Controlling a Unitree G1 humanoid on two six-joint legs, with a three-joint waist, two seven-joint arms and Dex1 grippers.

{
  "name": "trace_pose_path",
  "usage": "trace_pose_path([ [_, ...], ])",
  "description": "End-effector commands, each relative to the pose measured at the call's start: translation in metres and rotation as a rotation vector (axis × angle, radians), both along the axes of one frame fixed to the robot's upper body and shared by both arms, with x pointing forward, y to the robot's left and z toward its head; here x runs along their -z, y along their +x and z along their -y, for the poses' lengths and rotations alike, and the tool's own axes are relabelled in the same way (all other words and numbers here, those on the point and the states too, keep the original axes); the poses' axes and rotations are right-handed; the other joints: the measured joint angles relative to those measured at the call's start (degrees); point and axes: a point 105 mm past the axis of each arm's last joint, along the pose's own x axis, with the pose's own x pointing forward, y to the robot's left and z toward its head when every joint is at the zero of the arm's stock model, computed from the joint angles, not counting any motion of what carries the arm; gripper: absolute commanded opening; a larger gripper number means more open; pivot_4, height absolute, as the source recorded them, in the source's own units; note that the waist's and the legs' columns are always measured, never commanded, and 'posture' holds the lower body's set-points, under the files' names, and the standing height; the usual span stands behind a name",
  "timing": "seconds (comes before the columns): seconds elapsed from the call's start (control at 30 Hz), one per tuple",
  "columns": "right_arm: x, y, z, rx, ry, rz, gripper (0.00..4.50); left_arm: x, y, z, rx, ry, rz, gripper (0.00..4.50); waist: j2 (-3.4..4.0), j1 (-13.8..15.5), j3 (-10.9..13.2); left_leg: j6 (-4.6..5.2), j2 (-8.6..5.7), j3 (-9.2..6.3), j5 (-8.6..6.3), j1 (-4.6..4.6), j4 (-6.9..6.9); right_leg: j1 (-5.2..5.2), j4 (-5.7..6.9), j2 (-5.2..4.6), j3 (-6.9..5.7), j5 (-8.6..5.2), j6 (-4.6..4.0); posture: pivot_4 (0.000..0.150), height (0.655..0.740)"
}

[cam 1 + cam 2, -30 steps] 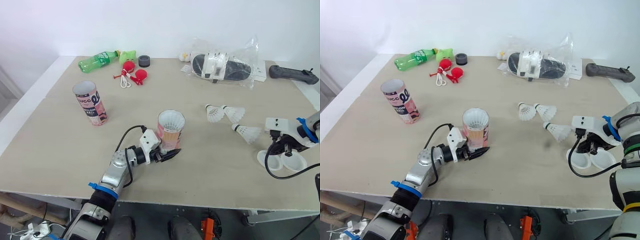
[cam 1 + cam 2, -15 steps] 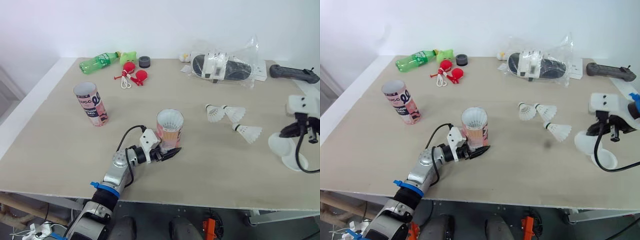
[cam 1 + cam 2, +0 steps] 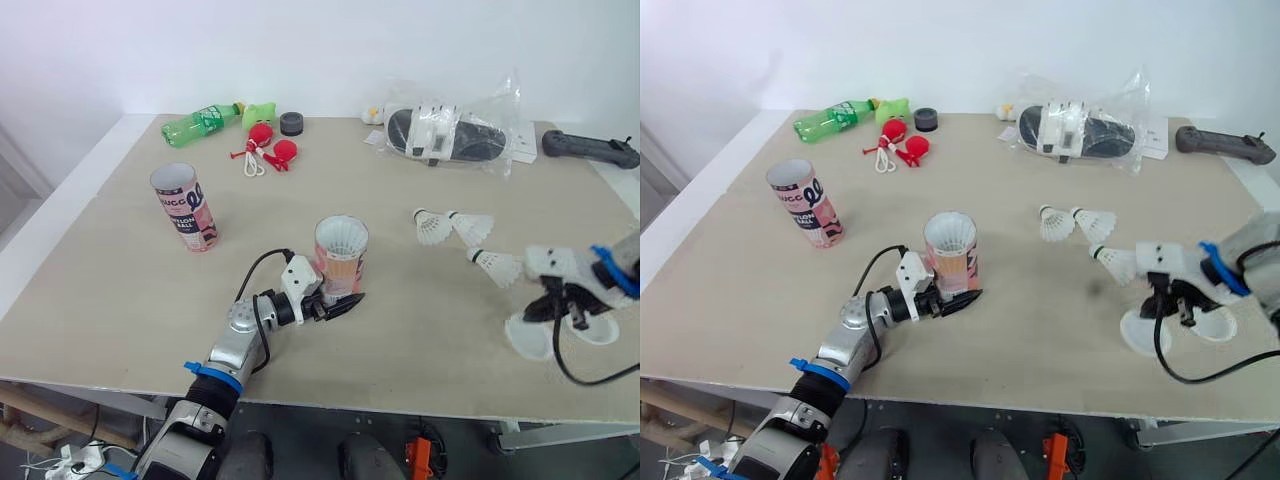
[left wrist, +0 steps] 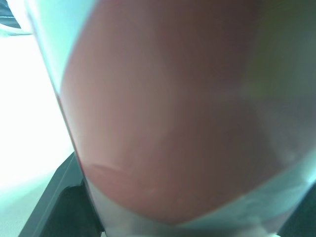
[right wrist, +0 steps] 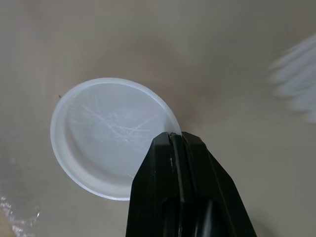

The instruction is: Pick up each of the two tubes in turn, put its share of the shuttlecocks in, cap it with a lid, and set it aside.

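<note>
While the left gripper (image 3: 338, 303) was clamped on the foot of a pink tube (image 3: 341, 262), that tube stood upright near the middle of the table (image 3: 420, 345), with white shuttlecock feathers (image 3: 342, 238) showing in its open mouth. The right gripper (image 5: 175, 140) had its fingers pressed together on the rim of a white lid (image 5: 98, 133), low over the table's near right edge; a second lid (image 3: 598, 330) lay just beside it.

Three loose shuttlecocks lay between tube and lids: two touching side by side (image 3: 430, 227) (image 3: 470, 226), and a third (image 3: 497, 266) nearer the right gripper. The other tube (image 3: 185, 208) stood open and empty-looking, well apart on the left.

Along the far edge lay a green bottle (image 3: 197, 124), a green toy (image 3: 258, 113), a black roll (image 3: 291, 123), two red balls on a white cord (image 3: 268, 150), a plastic bag of black-and-white slippers (image 3: 450, 130) and a black handle (image 3: 588, 149).

Dark looping letters and smaller print ran down the other tube's pink label, too small to read; the bottle's label was likewise illegible.
</note>
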Motion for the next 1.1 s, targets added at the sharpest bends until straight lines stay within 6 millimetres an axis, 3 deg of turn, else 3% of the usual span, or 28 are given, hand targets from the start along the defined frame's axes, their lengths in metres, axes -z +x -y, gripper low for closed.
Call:
trace_pose_path([
  [0.03, -0.011, 0.010, 0.011, 0.036, -0.032, 0.092, 0.02, -0.003, -0.002, -0.001, 0.011, 0.005, 0.010, 3.13, -0.01, -0.09, 0.01, 0.00, 0.02, -0.01, 0.00, 0.01, 0.00, 0.00, 0.00, 0.03, 0.00, 0.01, -0.02, 0.150, 0.7400],
  [0.17, -0.018, 0.011, 0.017, 0.045, -0.038, 0.097, 0.02, -0.001, -0.003, -0.003, 0.011, 0.011, 0.008, 3.13, -0.05, -0.23, 0.03, 0.00, 0.04, -0.01, 0.00, 0.02, 0.02, 0.02, 0.00, 0.05, 0.00, 0.01, 0.02, 0.150, 0.7400],
  [0.27, -0.034, 0.013, 0.013, 0.048, -0.001, 0.113, 0.93, -0.001, -0.005, -0.002, 0.013, 0.011, 0.005, 3.13, -0.04, -0.23, 0.02, -0.01, 0.02, 0.00, 0.00, 0.01, 0.00, 0.01, 0.00, 0.03, 0.01, 0.02, 0.01, 0.150, 0.7400],
  [0.5, -0.076, 0.014, 0.006, 0.022, 0.018, 0.200, 4.35, -0.001, -0.007, -0.001, 0.016, 0.013, -0.002, 3.13, -0.04, -0.09, 0.03, -0.01, 0.01, -0.02, 0.00, -0.02, -0.11, -0.01, -0.07, 0.02, -0.01, 0.01, -0.01, 0.150, 0.7400],
  [0.6, -0.134, 0.022, -0.051, -0.117, 0.205, 0.370, 4.35, 0.000, -0.007, -0.002, 0.026, 0.034, -0.004, 3.13, 0.11, -0.44, 0.14, -0.01, -0.01, 0.08, 0.00, -0.02, -0.19, -0.09, -0.07, -0.02, 0.10, 0.01, -0.01, 0.150, 0.7400],
  [0.67, -0.158, 0.019, -0.086, -0.216, 0.296, 0.407, 4.35, 0.001, -0.006, -0.003, 0.030, 0.042, -0.008, 3.13, 0.35, -0.80, 0.27, -0.01, -0.02, 0.13, 0.00, 0.03, -0.27, -0.10, -0.07, -0.02, 0.17, 0.01, -0.01, 0.150, 0.7400],
  [0.77, -0.183, 0.007, -0.145, -0.420, 0.398, 0.423, 3.53, 0.004, -0.006, -0.001, 0.051, 0.082, -0.006, 3.13, 0.16, -0.66, 0.34, -0.15, -0.01, -0.10, 0.10, 0.19, -0.59, -0.06, -0.08, 0.08, 0.02, -0.15, 0.06, 0.150, 0.7400],
  [0.9, -0.188, 0.000, -0.190, -0.610, 0.373, 0.425, 1.60, 0.004, -0.008, 0.004, 0.086, 0.132, -0.003, 3.13, 0.01, -0.19, 0.38, -0.20, 0.15, -0.24, 0.13, 0.11, -0.64, -0.08, -0.15, 0.23, -0.12, -0.14, -0.04, 0.150, 0.7400],
  [1.0, -0.176, -0.004, -0.208, -0.695, 0.333, 0.381, 0.07, -0.002, -0.008, 0.005, 0.103, 0.155, -0.006, 3.13, -0.01, 0.23, 0.39, -0.20, 0.14, -0.38, 0.13, -0.20, -0.60, -0.16, -0.39, 0.14, -0.36, 0.02, -0.30, 0.150, 0.7400],
  [1.1, -0.166, -0.003, -0.216, -0.728, 0.298, 0.356, 0.07, -0.004, -0.008, 0.005, 0.115, 0.193, -0.012, 3.13, 0.00, 0.25, 0.39, -0.19, 0.07, -0.47, 0.12, -0.49, -0.58, -0.32, -0.50, -0.02, -0.52, 0.03, -0.30, 0.150, 0.7400],
])
